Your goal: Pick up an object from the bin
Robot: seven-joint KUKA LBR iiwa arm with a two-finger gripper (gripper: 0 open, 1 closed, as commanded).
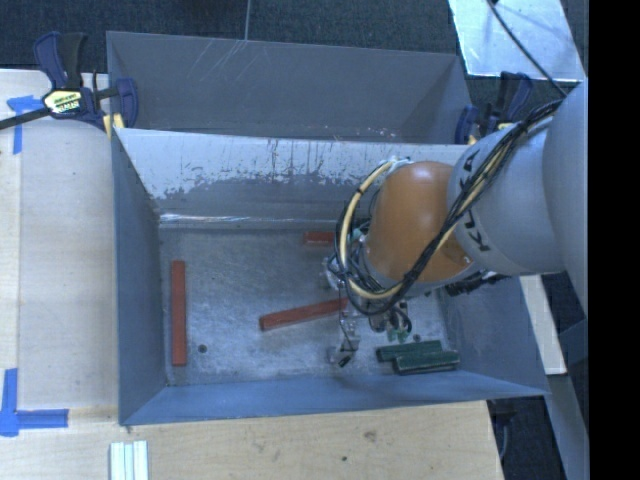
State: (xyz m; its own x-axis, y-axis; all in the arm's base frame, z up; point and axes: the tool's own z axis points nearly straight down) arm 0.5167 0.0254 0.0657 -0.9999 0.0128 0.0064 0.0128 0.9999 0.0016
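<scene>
Low near the bin's (136, 268) front edge with the gripper (345, 353), between a red-brown stick (300, 317) and a dark green block (420, 357) (open or closed: cannot tell).

This is a robotics lab or test cell, not a home or a shop. A grey metal bin (140, 268) with a scuffed, scratched bottom serves as the work station. Over the bin's right side leans a thick grey industrial arm (530, 208) with an orange cover (415, 213) and looped yellow and black cables (352, 233). Beyond the bin's far wall lies dark floor (300, 3). Inside the bin lie plain reddish sticks (178, 313) and a dark green block (420, 356).
</scene>
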